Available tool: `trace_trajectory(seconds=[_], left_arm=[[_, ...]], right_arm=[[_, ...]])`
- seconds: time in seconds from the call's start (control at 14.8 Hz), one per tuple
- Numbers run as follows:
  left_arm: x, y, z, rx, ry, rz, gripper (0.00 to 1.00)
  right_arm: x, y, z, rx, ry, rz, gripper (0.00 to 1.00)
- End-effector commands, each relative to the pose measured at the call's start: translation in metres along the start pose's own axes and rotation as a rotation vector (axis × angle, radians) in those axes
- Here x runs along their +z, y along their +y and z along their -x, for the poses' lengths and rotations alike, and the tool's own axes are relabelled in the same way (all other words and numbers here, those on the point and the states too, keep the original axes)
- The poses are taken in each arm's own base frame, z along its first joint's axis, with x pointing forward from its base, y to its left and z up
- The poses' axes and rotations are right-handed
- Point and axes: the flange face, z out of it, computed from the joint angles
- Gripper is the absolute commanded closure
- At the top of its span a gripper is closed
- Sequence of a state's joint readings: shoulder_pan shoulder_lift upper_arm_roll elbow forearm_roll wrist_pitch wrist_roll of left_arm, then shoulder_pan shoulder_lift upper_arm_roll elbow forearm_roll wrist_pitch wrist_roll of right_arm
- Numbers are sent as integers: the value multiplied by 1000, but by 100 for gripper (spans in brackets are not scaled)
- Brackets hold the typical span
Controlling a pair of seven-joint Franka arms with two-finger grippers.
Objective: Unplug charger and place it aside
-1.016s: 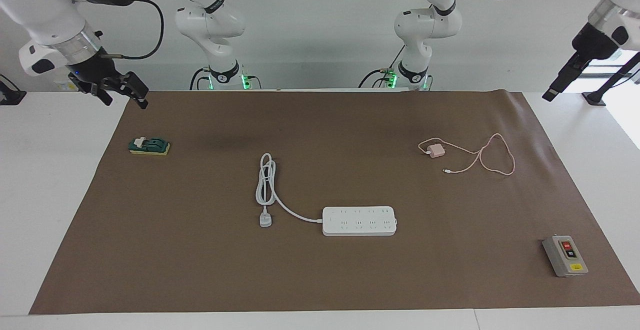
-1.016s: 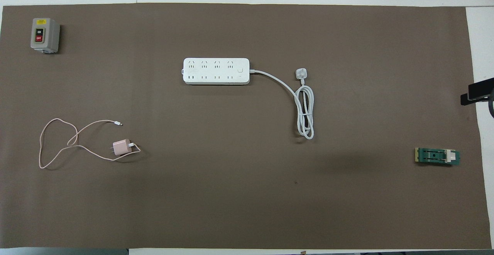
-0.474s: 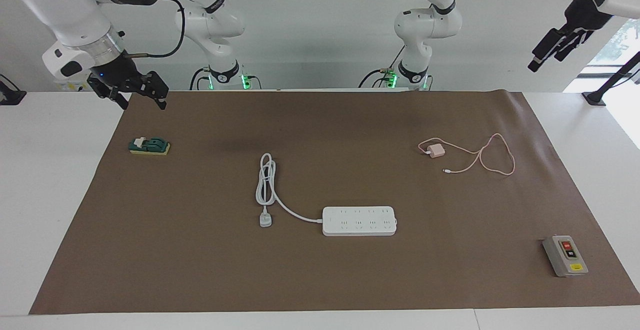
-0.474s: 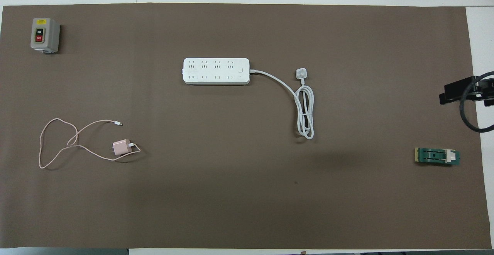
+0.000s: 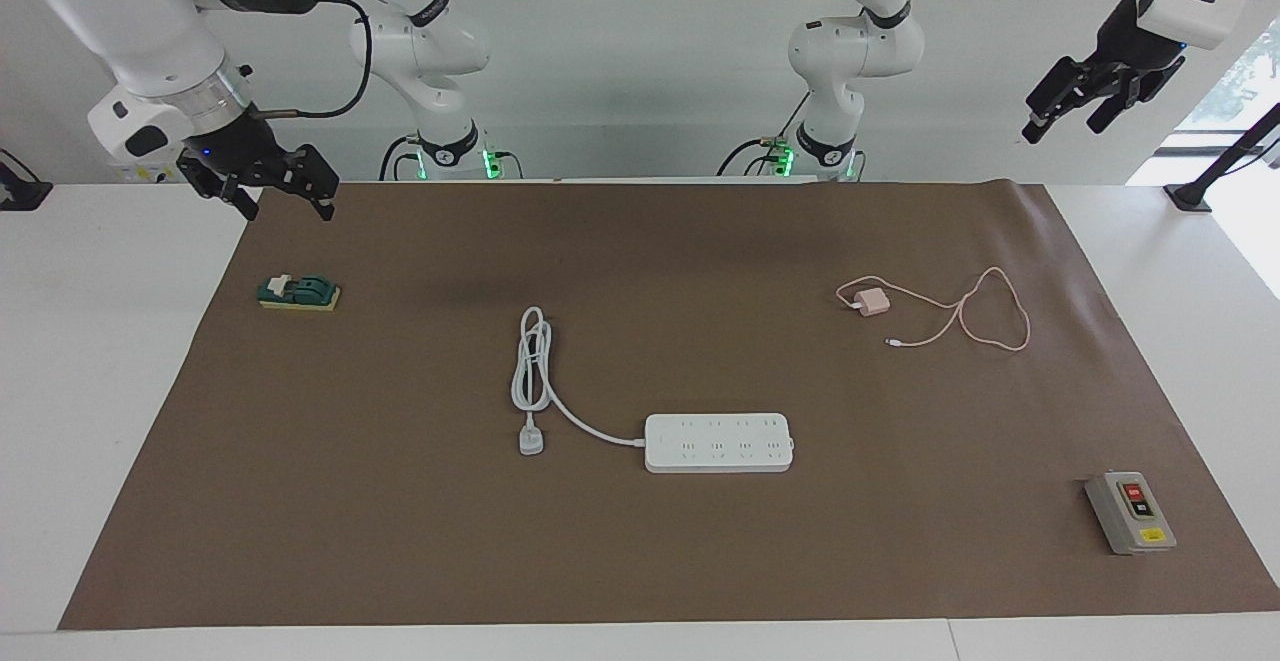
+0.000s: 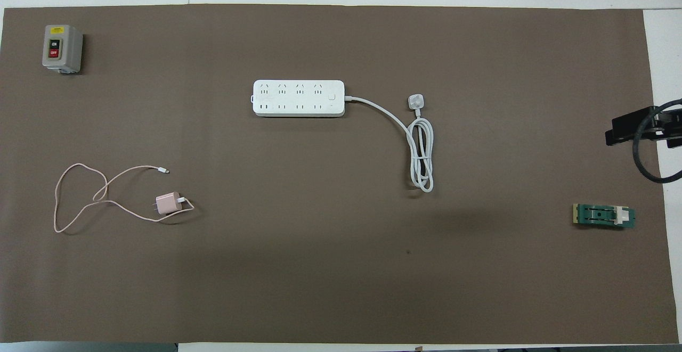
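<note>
1. Facing view. The left gripper (image 5: pixel 1075 101) is raised high at the left arm's end of the table, above the edge of the brown mat (image 5: pixel 400 541). Its fingers are spread wide and it holds nothing.
2. The right gripper (image 5: pixel 268 186) hangs at the right arm's end, over the mat's side edge. Its fingers are apart and it has hold of nothing.
3. The charger (image 5: pixel 873 302) lies flat on the mat toward the left arm's end, unplugged and well apart from the power strip (image 5: pixel 719 442), nearer to the robots than the strip. Its pink cable (image 5: pixel 1000 313) loops loosely beside it, the free tip resting on the mat.
4. The strip lies mid-table; its white cord (image 5: pixel 530 366) is coiled toward the right arm's end, its plug (image 5: pixel 531 439) loose on the mat.
5. A grey switch box (image 5: pixel 1130 512) sits at the left arm's end, farthest from the robots. A green block (image 5: pixel 298 292) sits near the right gripper, apart from it.
6. Overhead view. The charger (image 6: pixel 168 203) rests with its prongs showing, cable (image 6: pixel 80 197) curled beside it, touching nothing else.
7. The power strip (image 6: pixel 298 98) shows all sockets free; cord (image 6: pixel 421 149) and plug (image 6: pixel 415 101) lie beside it.
8. Only the right gripper (image 6: pixel 634 128) shows here, at the frame's edge, farther from the robots than the green block (image 6: pixel 603 216). The switch box (image 6: pixel 62 48) stands in the mat's corner.
</note>
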State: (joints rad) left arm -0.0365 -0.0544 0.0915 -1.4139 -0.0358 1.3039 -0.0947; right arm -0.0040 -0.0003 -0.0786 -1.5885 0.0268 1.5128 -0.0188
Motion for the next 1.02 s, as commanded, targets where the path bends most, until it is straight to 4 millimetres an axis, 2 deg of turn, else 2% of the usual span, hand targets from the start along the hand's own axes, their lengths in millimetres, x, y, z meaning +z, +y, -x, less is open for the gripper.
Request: trace_trajectory(seconds=[0.0, 0.2, 0.54, 0.95], left_arm=[[15, 9, 6, 59, -9, -13, 0], [27, 15, 16, 150, -32, -26, 0], [29, 28, 18, 196, -33, -29, 0], [23, 38, 4, 215, 82, -18, 0]], right_arm=[[2, 1, 3, -3, 6, 11, 0], [1, 0, 5, -8, 1, 10, 0], [1, 1, 7, -8, -9, 8, 0], [1, -1, 6, -13, -2, 9, 0]])
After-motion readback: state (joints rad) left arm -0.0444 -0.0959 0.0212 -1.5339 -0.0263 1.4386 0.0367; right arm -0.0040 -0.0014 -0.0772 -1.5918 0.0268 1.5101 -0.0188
